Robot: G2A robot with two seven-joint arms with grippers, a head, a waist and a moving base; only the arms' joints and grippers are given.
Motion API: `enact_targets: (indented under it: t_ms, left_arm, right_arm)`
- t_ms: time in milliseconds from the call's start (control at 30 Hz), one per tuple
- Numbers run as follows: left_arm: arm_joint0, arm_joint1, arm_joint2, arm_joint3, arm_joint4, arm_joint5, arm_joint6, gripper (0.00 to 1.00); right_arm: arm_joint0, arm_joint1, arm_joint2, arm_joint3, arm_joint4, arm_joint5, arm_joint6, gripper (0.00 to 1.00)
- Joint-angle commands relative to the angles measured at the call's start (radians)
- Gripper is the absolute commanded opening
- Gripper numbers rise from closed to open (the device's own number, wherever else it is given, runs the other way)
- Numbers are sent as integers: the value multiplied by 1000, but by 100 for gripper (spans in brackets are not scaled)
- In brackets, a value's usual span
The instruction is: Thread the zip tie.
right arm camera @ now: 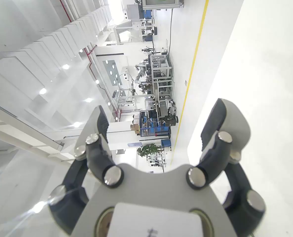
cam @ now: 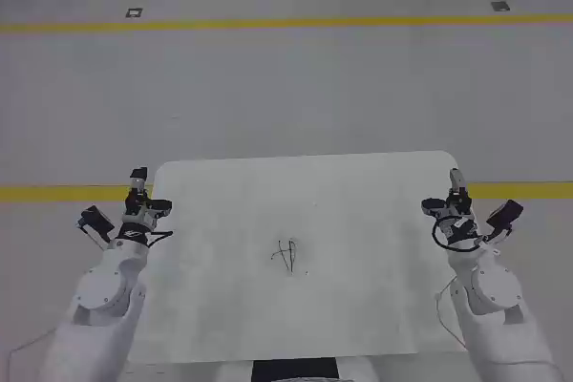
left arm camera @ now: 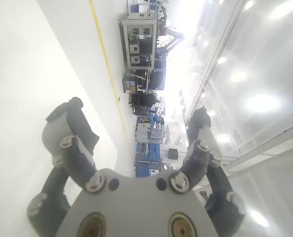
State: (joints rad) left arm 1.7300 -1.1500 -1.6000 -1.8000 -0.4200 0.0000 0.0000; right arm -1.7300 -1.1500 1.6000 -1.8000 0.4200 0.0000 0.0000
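A thin dark zip tie [cam: 286, 255] lies bent on the white table [cam: 363, 201], near the middle and a little toward the front. My left gripper [cam: 137, 179] hangs at the table's left edge, pointing away from me, far from the tie. Seen from its own wrist, the left gripper [left arm camera: 138, 110] is open and holds nothing. My right gripper [cam: 456, 179] is at the table's right edge, also pointing away. In the right wrist view, the right gripper [right arm camera: 161, 110] stands open and empty.
The tabletop around the zip tie is bare white surface. A yellow floor line [cam: 38, 193] runs behind the table at both sides, and another yellow line [cam: 286, 23] runs farther back. Distant machinery and racks [left arm camera: 141, 48] stand in the hall.
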Motion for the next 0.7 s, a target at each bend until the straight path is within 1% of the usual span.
enact_targets:
  t_ms: [0, 33, 67, 100, 133, 167, 200, 233, 267, 300, 333, 367, 400, 433, 467, 533, 667]
  left_arm:
    - [0, 0, 0, 0, 0, 0, 0, 100]
    - [0, 0, 0, 0, 0, 0, 0, 100]
    - [0, 0, 0, 0, 0, 0, 0, 78]
    - [0, 0, 0, 0, 0, 0, 0, 100]
    - [0, 0, 0, 0, 0, 0, 0, 100]
    - [0, 0, 0, 0, 0, 0, 0, 78]
    - [0, 0, 0, 0, 0, 0, 0, 78]
    - [0, 0, 0, 0, 0, 0, 0, 78]
    - [0, 0, 0, 0, 0, 0, 0, 100]
    - [0, 0, 0, 0, 0, 0, 0, 78]
    - [0, 0, 0, 0, 0, 0, 0, 100]
    - [0, 0, 0, 0, 0, 0, 0, 78]
    - [0, 0, 0, 0, 0, 0, 0, 78]
    - [0, 0, 0, 0, 0, 0, 0, 100]
    - [0, 0, 0, 0, 0, 0, 0, 100]
    - [0, 0, 0, 0, 0, 0, 0, 100]
    - [0, 0, 0, 0, 0, 0, 0, 100]
  right_arm:
    - [0, 0, 0, 0, 0, 0, 0, 78]
    - [0, 0, 0, 0, 0, 0, 0, 100]
    - [0, 0, 0, 0, 0, 0, 0, 100]
    - [0, 0, 0, 0, 0, 0, 0, 78]
    - [0, 0, 0, 0, 0, 0, 0, 100]
    - [0, 0, 0, 0, 0, 0, 0, 78]
    - [0, 0, 0, 0, 0, 0, 0, 100]
    - [0, 0, 0, 0, 0, 0, 0, 100]
    - [0, 0, 0, 0, 0, 0, 0, 78]
    - [0, 0, 0, 0, 0, 0, 0, 78]
    - [0, 0, 0, 0, 0, 0, 0, 78]
    - [0, 0, 0, 0, 0, 0, 0, 100]
    - [0, 0, 0, 0, 0, 0, 0, 78]
    - [0, 0, 0, 0, 0, 0, 0, 78]
    - [0, 0, 0, 0, 0, 0, 0, 100]
    - [3, 1, -5, 1, -35, 8, 11, 100]
    - [17, 5, -34, -4, -177, 37, 56, 100]
